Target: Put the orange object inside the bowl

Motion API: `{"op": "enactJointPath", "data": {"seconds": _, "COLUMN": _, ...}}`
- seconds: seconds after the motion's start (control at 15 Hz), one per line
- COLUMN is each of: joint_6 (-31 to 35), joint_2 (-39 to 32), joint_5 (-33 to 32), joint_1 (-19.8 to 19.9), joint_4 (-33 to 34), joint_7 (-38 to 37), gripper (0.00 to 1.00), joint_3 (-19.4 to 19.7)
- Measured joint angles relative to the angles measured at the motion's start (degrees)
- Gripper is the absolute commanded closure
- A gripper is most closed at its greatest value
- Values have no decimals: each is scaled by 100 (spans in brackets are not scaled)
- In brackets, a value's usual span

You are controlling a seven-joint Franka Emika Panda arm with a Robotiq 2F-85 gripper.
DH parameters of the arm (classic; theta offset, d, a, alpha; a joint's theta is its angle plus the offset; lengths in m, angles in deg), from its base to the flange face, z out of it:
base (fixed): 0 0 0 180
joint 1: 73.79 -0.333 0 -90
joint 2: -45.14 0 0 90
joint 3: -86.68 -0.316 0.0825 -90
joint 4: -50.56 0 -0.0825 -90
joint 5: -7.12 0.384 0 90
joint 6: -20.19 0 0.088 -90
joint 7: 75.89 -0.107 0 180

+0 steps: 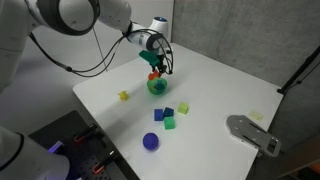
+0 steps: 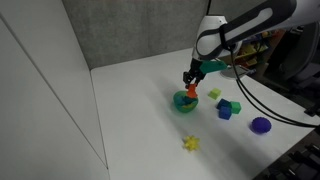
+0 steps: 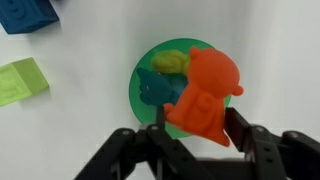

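My gripper (image 3: 195, 125) is opening to let go of the orange object (image 3: 205, 92), an orange-red toy figure, right above the green bowl (image 3: 150, 60). The bowl holds a teal piece (image 3: 155, 92) and a yellow-green piece (image 3: 170, 62). In both exterior views the gripper (image 1: 157, 70) (image 2: 190, 82) hangs over the bowl (image 1: 158, 86) (image 2: 185, 101) with the orange object (image 1: 153, 75) (image 2: 191, 88) between its fingers, just above the rim.
On the white table lie a yellow block (image 1: 124, 96), two blue blocks (image 1: 168, 112) (image 3: 28, 14), green blocks (image 1: 184, 106) (image 3: 20, 80), a purple ball (image 1: 151, 141) (image 2: 261, 125) and a yellow star shape (image 2: 190, 143). A grey device (image 1: 252, 133) sits at the table edge.
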Motion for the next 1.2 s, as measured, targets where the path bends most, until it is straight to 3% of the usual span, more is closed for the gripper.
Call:
{"op": "enactJointPath", "data": {"seconds": 0.07, "joint_6": -37, "joint_2": -25, "joint_5": 0, "joint_1": 5, "joint_4": 69, "joint_7": 55, "gripper": 0, "joint_3": -11}}
{"op": "enactJointPath", "data": {"seconds": 0.53, "joint_6": -425, "joint_2": 216, "joint_5": 27, "joint_1": 194, "joint_4": 211, "joint_7": 589, "gripper": 0, "joint_3": -174}}
{"op": "enactJointPath", "data": {"seconds": 1.2, "joint_6": -2086, "joint_2": 1560, "joint_5": -152, "joint_1": 408, "joint_4": -307, "joint_7": 785, "gripper": 0, "joint_3": -20}}
